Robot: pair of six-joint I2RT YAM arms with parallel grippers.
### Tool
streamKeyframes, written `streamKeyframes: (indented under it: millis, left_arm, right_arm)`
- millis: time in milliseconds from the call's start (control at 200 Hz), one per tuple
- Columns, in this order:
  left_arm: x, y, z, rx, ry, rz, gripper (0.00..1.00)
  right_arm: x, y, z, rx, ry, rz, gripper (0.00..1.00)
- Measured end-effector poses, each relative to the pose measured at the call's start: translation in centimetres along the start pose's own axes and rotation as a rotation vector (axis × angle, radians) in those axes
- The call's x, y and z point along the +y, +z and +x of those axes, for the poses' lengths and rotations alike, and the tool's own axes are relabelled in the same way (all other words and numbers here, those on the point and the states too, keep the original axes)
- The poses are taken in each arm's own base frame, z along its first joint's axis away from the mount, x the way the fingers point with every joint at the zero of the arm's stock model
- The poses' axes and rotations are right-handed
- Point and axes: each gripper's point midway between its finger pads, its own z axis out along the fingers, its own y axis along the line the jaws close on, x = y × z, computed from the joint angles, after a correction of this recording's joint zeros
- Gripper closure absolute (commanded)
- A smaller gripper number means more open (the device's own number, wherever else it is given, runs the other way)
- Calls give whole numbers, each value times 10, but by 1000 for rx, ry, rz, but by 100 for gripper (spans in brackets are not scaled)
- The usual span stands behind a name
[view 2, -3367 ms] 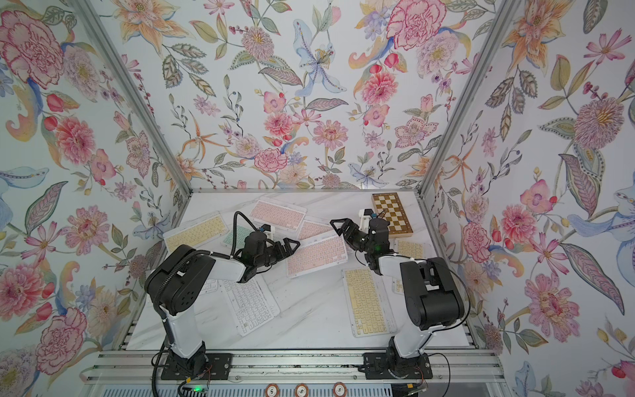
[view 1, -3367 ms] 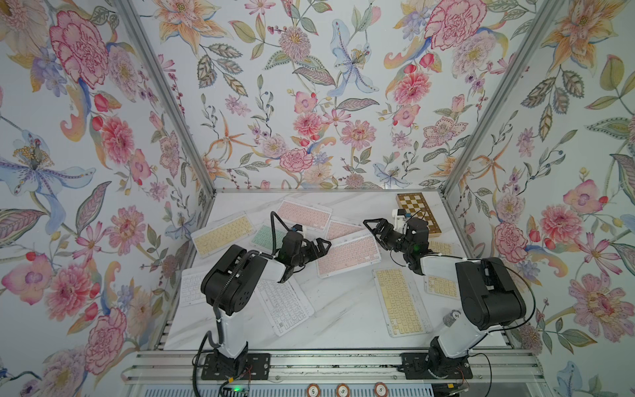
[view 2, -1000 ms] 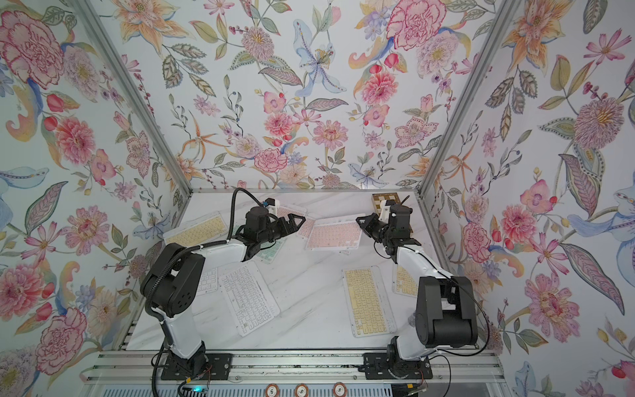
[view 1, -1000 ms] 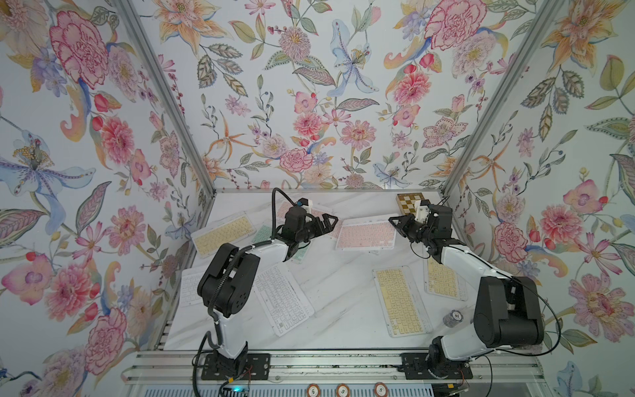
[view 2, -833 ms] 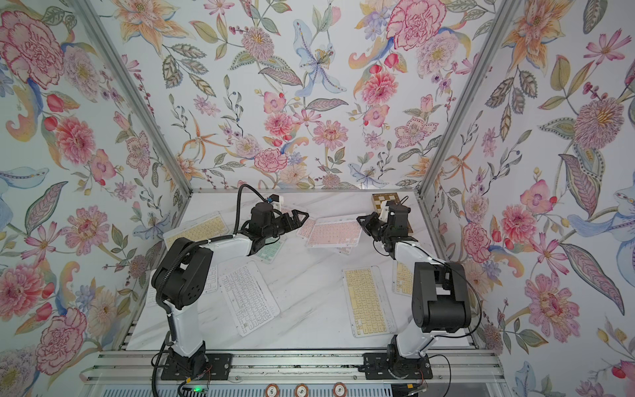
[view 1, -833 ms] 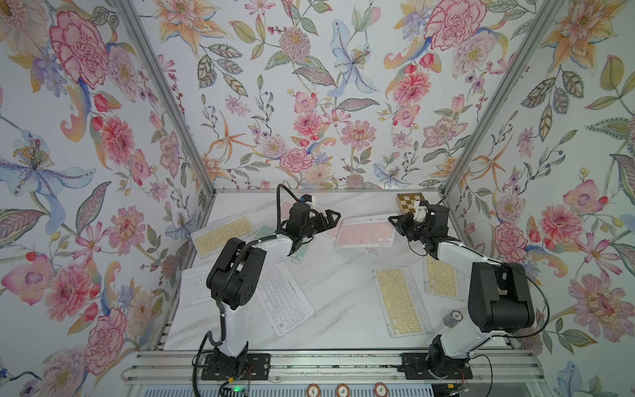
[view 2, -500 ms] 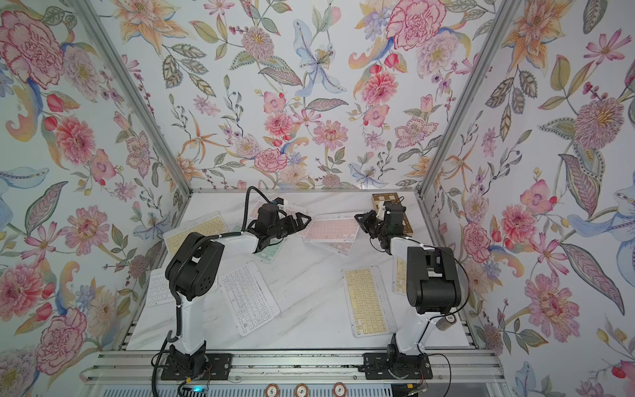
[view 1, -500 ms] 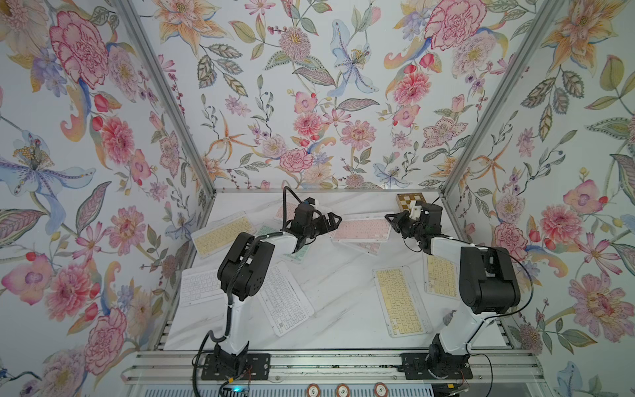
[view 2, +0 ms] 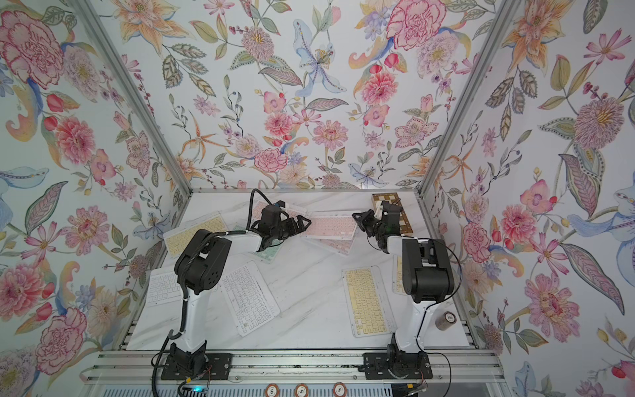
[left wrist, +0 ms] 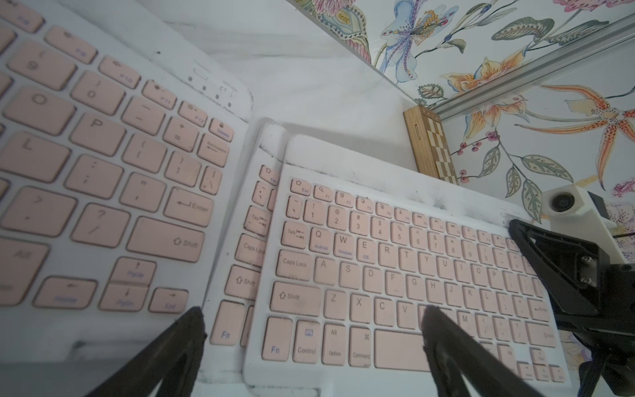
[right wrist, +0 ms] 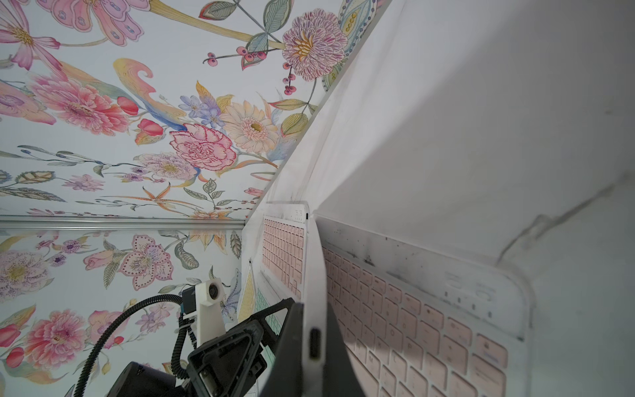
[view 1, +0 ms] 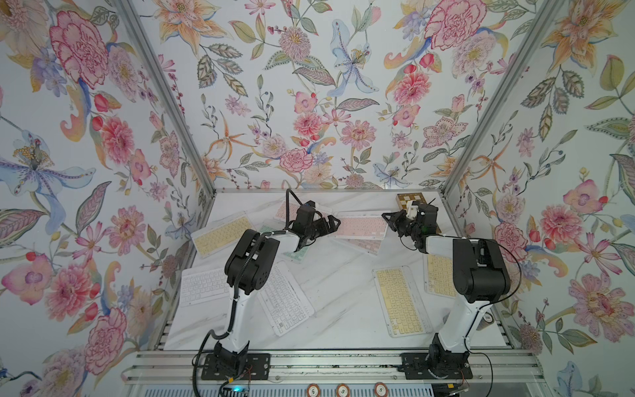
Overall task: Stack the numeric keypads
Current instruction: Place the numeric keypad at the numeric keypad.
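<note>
Where the top views give only the left gripper (view 1: 324, 229) and the right gripper (view 1: 387, 218) facing each other across a pink keypad (view 1: 362, 225) at the back of the table (view 1: 343, 285), the wrist views settle the grips. The right wrist view shows the right gripper pinched tight on that keypad's short edge, one finger (right wrist: 292, 343) on either face and the charging port between them. The keypad is seen edge-on there (its keys barely show).

The left wrist view shows what that one cannot. The left gripper is spread wide and clamps nothing, with one fingertip (left wrist: 433, 319) over the keypad's lower key rows and the other out past its end. It also shows the pink keypad lying askew over a lower pink keypad (left wrist: 247, 247), with a third pink keypad (left wrist: 103, 154) just beside them and the chessboard (left wrist: 433, 144) by the back wall. Whether the upper one already rests on the lower I cannot tell.

Only the top views show the rest: three yellow keypads (view 1: 400, 302), two white keypads (view 1: 285, 302) and a mint keypad (view 1: 297, 254), lying nearer the front.

Some three seconds ago the pink keypad lay slanted near the table's middle. It is now farther back, over its fellow. Both grippers have gone back with it, and the right one now hides part of the chessboard, which was then in full view.
</note>
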Motion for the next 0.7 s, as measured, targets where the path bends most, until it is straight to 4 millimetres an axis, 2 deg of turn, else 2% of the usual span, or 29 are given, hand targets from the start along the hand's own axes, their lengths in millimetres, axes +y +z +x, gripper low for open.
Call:
streamKeyframes:
  millis: [701]
  left_arm:
    - [3, 3, 1, -1, -12, 4, 1]
  right_arm:
    - [-6, 17, 3, 9, -4, -37, 97]
